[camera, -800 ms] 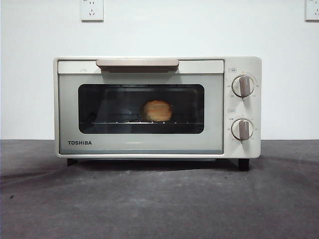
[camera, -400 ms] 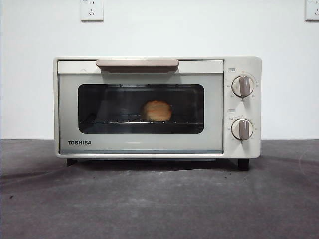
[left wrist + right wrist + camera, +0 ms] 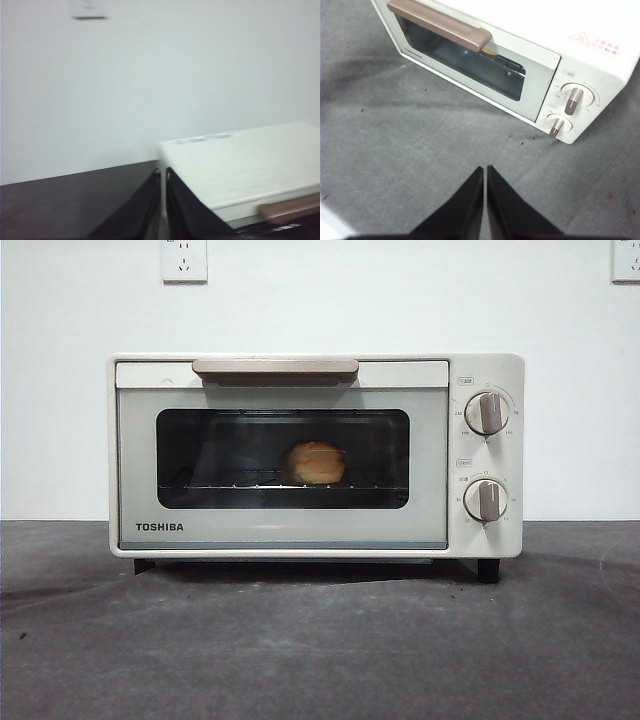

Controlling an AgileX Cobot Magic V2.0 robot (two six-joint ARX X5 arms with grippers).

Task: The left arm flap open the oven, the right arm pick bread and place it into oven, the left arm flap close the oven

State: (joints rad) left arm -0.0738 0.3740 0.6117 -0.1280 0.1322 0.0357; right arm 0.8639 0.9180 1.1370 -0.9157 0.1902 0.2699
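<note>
The cream-white oven (image 3: 315,455) stands on the dark table with its door closed, its beige handle (image 3: 275,367) along the top of the door. Through the dark glass the golden bread (image 3: 316,462) rests on the wire rack inside. My left gripper (image 3: 163,172) is shut, raised by the oven's top left corner (image 3: 240,165), holding nothing. My right gripper (image 3: 485,170) is shut too, hovering above the table in front of the oven (image 3: 510,55), with nothing between its jaws. No arm shows in the front view.
Two beige knobs (image 3: 487,412) sit on the oven's right panel. A white wall with two power sockets (image 3: 184,260) stands behind. The grey table (image 3: 320,640) stretches in front of the oven.
</note>
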